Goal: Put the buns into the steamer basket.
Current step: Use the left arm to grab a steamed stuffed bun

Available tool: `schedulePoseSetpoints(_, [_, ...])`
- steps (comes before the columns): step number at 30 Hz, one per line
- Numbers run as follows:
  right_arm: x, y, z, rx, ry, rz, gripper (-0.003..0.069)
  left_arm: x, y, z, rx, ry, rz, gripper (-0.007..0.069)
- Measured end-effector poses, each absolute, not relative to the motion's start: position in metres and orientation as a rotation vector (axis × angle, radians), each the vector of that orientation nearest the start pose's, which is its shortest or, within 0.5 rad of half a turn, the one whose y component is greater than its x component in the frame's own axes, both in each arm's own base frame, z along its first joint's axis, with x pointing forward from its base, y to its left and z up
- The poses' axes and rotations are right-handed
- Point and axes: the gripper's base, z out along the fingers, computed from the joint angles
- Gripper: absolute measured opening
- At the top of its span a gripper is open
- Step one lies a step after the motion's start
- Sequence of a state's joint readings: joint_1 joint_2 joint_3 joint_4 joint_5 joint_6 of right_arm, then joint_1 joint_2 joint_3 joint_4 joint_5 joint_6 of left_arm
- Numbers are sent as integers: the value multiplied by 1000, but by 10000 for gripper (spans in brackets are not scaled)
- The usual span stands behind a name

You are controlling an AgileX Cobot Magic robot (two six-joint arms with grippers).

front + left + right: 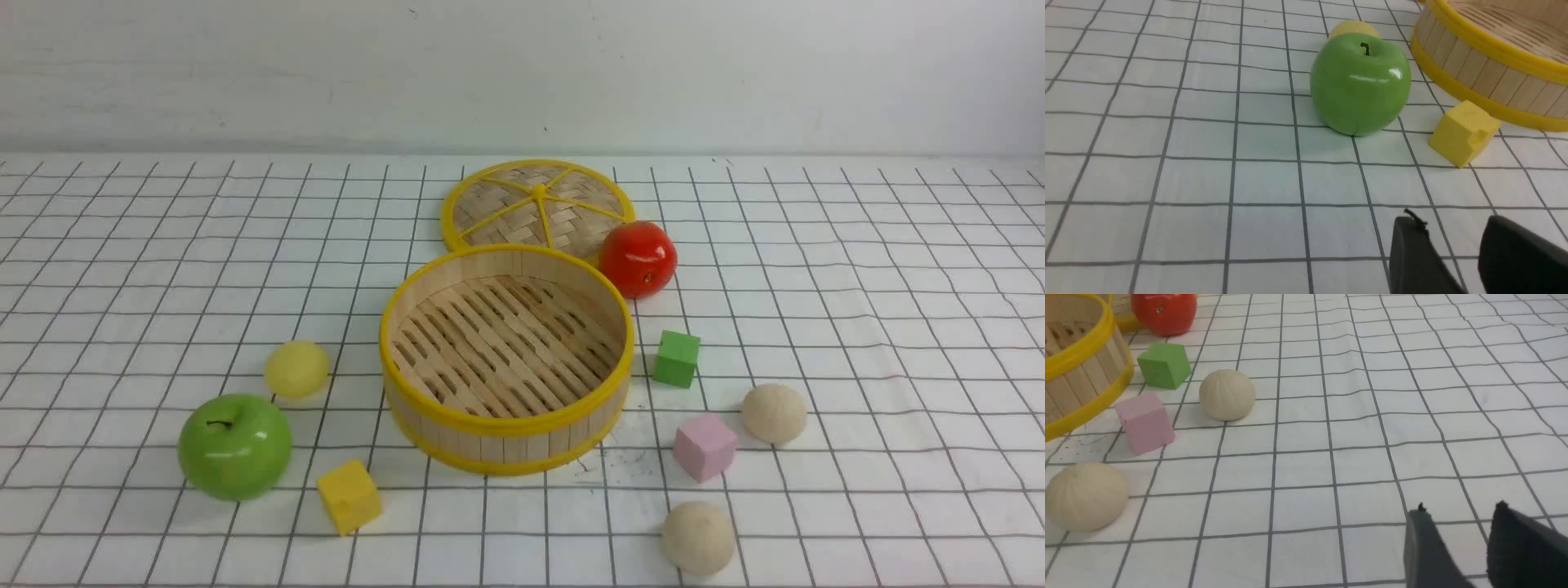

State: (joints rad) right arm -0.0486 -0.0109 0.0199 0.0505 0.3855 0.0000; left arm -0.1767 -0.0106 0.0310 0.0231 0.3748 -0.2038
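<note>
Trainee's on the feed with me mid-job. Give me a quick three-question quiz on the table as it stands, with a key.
1. Multiple choice: how many items lie inside the steamer basket? A) none B) one C) three
2. True or false: the pale yellow bun sits on the robot's left of the basket, just beyond the green apple.
3. Fill in: the cube closest to both cream buns is coloured ___.
Key: 1 A; 2 true; 3 pink.
</note>
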Motion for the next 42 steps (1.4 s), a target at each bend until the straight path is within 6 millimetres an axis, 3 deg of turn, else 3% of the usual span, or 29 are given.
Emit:
schedulePoseSetpoints(26, [52,-1,172,77,1876,17,239,52,-9,171,-9,1870,-239,238])
schedulePoseSetpoints(42, [52,-1,172,77,1876,17,239,56,-10,197,-4,1581,-278,238])
